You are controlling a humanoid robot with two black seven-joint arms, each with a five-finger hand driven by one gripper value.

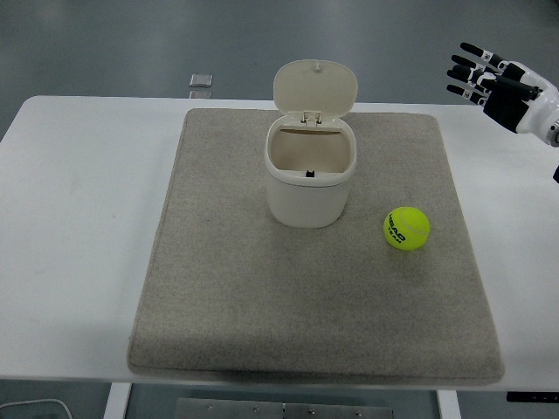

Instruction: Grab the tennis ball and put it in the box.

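Overall, the white rectangular worktop point(79, 218) carried a beige fabric mat point(262, 305) above grey flooring point(131, 44); the right hand point(507, 87) hovered, fingers point(467, 65) spread, empty.

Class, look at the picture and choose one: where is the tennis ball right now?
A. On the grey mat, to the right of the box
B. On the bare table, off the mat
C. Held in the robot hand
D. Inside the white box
A: the tennis ball lies on the grey mat, right of the open box, and no robot hand touches it.
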